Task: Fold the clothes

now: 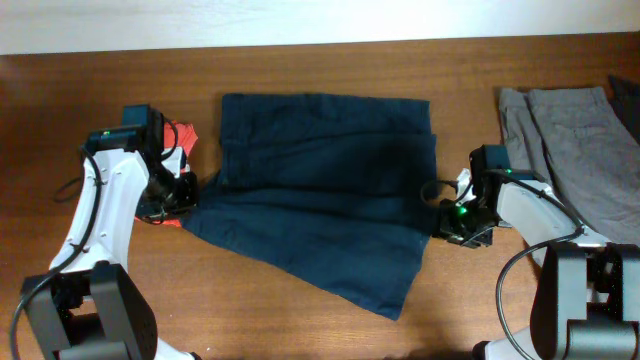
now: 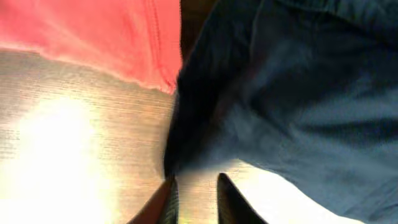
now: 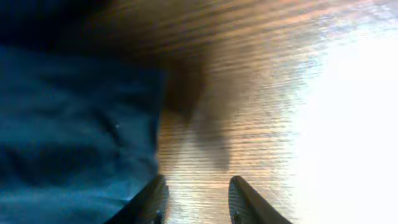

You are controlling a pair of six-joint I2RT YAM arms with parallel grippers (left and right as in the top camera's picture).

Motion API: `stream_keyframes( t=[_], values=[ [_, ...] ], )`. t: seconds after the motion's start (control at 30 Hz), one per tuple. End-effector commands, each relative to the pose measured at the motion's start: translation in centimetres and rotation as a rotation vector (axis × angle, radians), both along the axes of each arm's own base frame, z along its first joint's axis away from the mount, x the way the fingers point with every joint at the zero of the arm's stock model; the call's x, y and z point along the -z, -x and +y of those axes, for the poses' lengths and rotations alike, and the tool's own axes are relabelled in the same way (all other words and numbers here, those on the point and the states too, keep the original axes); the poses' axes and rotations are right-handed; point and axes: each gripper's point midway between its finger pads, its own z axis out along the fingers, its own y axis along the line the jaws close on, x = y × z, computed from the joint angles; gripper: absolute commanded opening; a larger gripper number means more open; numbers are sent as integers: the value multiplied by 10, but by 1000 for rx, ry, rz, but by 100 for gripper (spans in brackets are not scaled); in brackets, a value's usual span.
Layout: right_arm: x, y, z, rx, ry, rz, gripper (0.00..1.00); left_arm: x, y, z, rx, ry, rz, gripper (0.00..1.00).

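Note:
Dark navy shorts (image 1: 320, 190) lie spread flat on the wooden table in the overhead view. My left gripper (image 1: 172, 203) sits at the shorts' left edge; the left wrist view shows its fingers (image 2: 194, 199) open over bare wood, just short of the navy cloth (image 2: 292, 99). My right gripper (image 1: 452, 222) is at the shorts' right edge; in the right wrist view its fingers (image 3: 196, 199) are open and empty, with the left finger beside the navy fabric (image 3: 68, 124).
A red garment (image 1: 182, 135) lies behind the left arm and also shows in the left wrist view (image 2: 93, 37). Grey trousers (image 1: 575, 140) lie at the far right, with a dark item (image 1: 628, 100) at the right edge.

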Motion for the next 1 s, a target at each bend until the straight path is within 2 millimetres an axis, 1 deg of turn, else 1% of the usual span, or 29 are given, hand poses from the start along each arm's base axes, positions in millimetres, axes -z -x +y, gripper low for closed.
stream_keyframes(
  t=[0.0,0.03,0.1,0.17,0.2,0.23,0.27,0.3,0.33,0.37,0.4,0.47,0.5,0.57,0.67,0.7,0.77,0.87,0.9,0.97],
  values=[
    [-15,-12,-12,14,46,-44,39,-3,3,7,-12,-32,12,35],
    [-21,-16,-12,19,39,-57,40,-3,5,7,-12,-32,19,38],
    [-36,-25,-11,28,17,-92,40,-3,7,7,-12,-31,29,41],
    [-52,-36,-6,19,-17,-135,40,-3,6,7,-12,-30,25,41],
    [-58,-40,-4,18,-31,-152,40,-3,2,6,-12,-27,8,35],
    [-65,-46,-2,17,-47,-173,39,-3,-6,4,-11,-10,-24,23],
    [-71,-52,0,15,-58,-193,36,-4,-14,-1,-10,17,-60,14],
    [-77,-58,2,13,-70,-219,31,-5,-25,-6,-8,47,-103,8],
    [-81,-64,3,12,-80,-243,22,-6,-35,-10,-6,71,-146,2],
    [-85,-70,5,8,-97,-269,15,-8,-45,-13,-2,92,-190,1],
    [-87,-74,8,4,-112,-287,11,-10,-54,-15,1,106,-228,0],
    [-89,-79,13,-3,-143,-305,11,-10,-64,-18,10,116,-263,0],
    [-89,-79,15,-5,-154,-305,11,-7,-64,-21,22,117,-256,0],
    [-88,-77,21,-15,-172,-294,11,4,-60,-28,73,119,-226,0],
    [-84,-75,28,-36,-176,-279,12,35,-52,-41,132,122,-175,1],
    [-83,-75,34,-50,-181,-277,11,52,-44,-46,141,128,-132,1],
    [-84,-74,42,-75,-186,-278,11,72,-27,-51,139,134,-54,1],
    [-86,-72,61,-143,-211,-291,12,94,-1,-53,87,139,56,1],
    [-88,-72,73,-187,-228,-306,15,101,13,-53,51,138,102,1],
    [-89,-74,86,-225,-232,-325,16,110,30,-53,-6,134,157,1]
  ],
)
